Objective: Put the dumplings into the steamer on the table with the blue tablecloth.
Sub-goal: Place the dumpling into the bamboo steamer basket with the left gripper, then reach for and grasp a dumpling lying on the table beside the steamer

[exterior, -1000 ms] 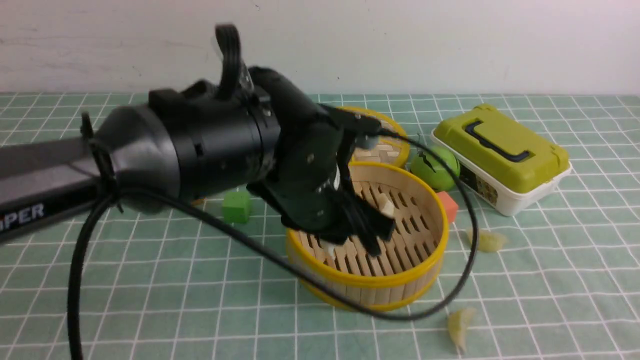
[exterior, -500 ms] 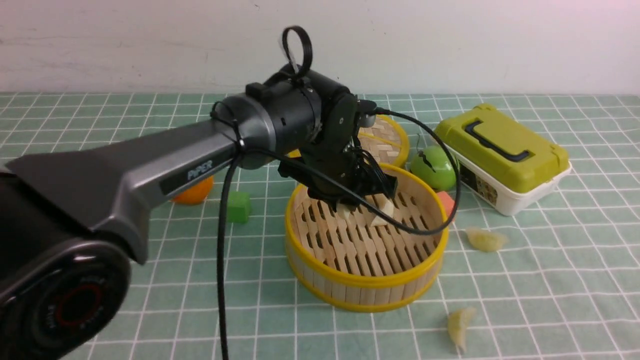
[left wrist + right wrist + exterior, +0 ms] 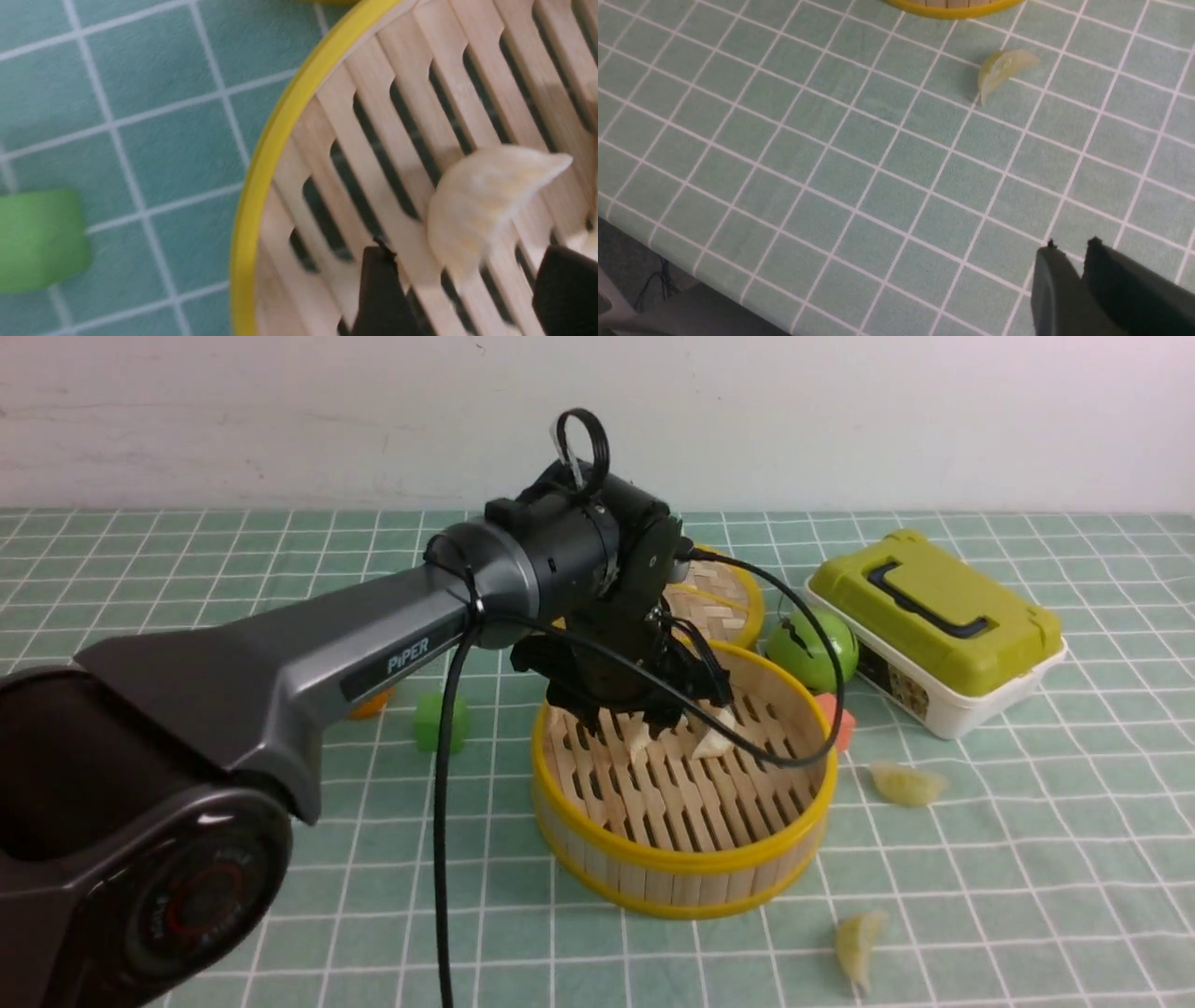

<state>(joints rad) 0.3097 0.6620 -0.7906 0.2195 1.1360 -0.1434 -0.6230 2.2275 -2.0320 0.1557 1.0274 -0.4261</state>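
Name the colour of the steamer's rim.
Yellow; the steamer shows its rim best in the left wrist view.

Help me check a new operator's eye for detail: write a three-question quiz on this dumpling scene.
1. True or false: all four dumplings are inside the steamer.
2. How many yellow-green dumplings lie on the tablecloth? A) one B) two C) three
3. Fill in: the left gripper hangs over the ____.

Key:
1. False: only two cream dumplings are inside.
2. B: one is right of the steamer and one is near the front edge.
3. Steamer.
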